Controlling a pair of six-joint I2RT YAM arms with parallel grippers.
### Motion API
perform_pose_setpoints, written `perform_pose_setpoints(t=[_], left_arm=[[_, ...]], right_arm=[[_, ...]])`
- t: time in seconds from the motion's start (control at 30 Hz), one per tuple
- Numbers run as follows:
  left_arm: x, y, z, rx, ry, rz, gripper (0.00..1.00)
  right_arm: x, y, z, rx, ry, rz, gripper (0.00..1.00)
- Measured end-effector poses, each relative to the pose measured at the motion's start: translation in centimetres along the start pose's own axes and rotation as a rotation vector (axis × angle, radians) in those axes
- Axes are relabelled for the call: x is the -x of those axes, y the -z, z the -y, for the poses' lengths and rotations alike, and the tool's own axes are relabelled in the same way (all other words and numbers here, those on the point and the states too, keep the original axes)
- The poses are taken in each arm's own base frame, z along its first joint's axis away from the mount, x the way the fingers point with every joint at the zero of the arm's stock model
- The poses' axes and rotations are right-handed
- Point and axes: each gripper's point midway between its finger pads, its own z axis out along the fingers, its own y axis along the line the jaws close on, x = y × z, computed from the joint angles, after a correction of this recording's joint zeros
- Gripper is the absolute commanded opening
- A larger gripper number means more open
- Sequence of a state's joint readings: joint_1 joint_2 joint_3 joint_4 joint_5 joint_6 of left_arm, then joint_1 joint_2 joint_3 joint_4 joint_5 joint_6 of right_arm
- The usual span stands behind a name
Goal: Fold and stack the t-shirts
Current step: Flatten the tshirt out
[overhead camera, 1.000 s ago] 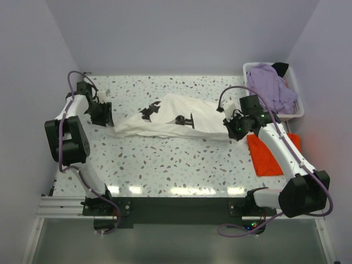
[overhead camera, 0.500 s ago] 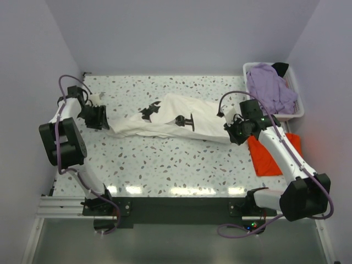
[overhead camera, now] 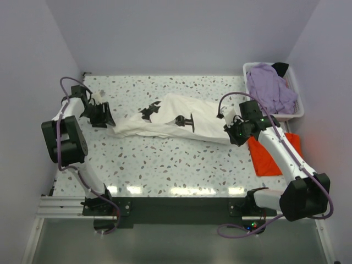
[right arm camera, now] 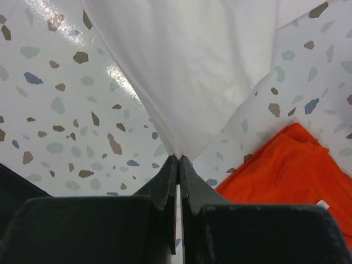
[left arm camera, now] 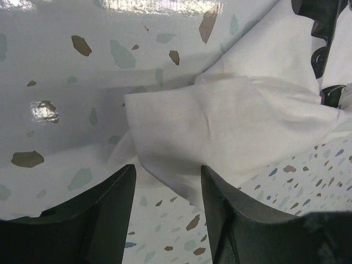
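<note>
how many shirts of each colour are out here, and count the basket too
white t-shirt: 1
orange t-shirt: 1
lavender t-shirt: 1
white basket: 1
total: 4

Speckled table [overhead camera: 165,165] bears cream-white shirt [overhead camera: 206,118], orange-red shirt [overhead camera: 267,158], white basket [overhead camera: 290,116].

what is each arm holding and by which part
The right gripper is shut on the white t-shirt, pinching a fold of cloth at its right end. The left gripper is open at the shirt's left end, holding nothing.
</note>
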State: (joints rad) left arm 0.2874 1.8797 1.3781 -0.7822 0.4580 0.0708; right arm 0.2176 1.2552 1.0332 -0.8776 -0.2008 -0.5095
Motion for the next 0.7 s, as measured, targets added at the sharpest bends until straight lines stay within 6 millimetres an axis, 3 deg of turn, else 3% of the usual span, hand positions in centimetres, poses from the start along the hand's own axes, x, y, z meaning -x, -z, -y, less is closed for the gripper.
perform_pose_setpoints(t=[0.17, 0.27, 0.3, 0.43, 0.57, 0.7], left_arm=[[-0.2, -1.3, 0.0, -0.029, 0.046, -0.018, 0.44], [0.3, -1.4, 0.5, -0.055, 0.056, 0.0, 0.31], [0.5, -1.4, 0.6, -0.062, 0.059, 0.008, 0.2], [1.0, -1.4, 0.8, -0.077, 0.067, 0.029, 0.0], [1.4, -0.3, 0.3, -0.069, 0.03, 0.054, 0.0], [2.8, 2.3, -0.3, -0.024, -0.099, 0.127, 0.0]], right_arm=[[0.0, 0.0, 0.0, 0.0, 0.001, 0.0, 0.0], [0.0, 0.0, 0.0, 0.0, 0.001, 0.0, 0.0], [0.0, 0.0, 0.0, 0.0, 0.001, -0.001, 0.0], [-0.1, 0.0, -0.1, 0.003, 0.0, -0.004, 0.0], [0.3, 0.2, 0.1, 0.009, -0.003, -0.013, 0.0], [2.8, 0.1, 1.3, 0.007, -0.008, 0.007, 0.0]])
